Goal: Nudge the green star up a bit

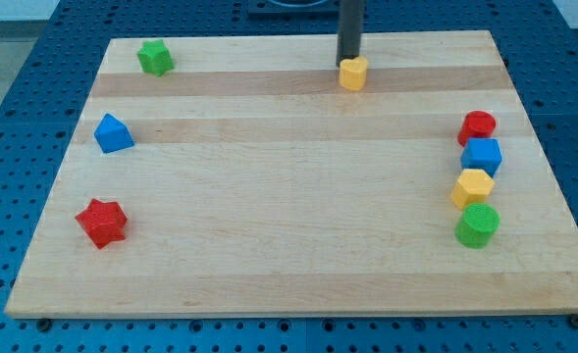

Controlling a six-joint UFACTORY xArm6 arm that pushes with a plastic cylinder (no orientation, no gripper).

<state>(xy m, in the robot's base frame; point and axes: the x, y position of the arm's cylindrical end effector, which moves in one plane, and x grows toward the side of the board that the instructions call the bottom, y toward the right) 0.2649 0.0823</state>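
Camera view: my tip [350, 61], bare rod holding nothing, touches yellow block [353, 74] far centre; green star [155, 57] far left, unapproached.

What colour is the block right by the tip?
Yellow, just below my tip in the camera view.

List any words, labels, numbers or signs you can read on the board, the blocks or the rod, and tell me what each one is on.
None: no readable text anywhere in the camera view.
The wooden board is bare wood grain.
The green star, the yellow block by my tip, and the other blocks carry no markings.
The blue perforated table shows only holes.
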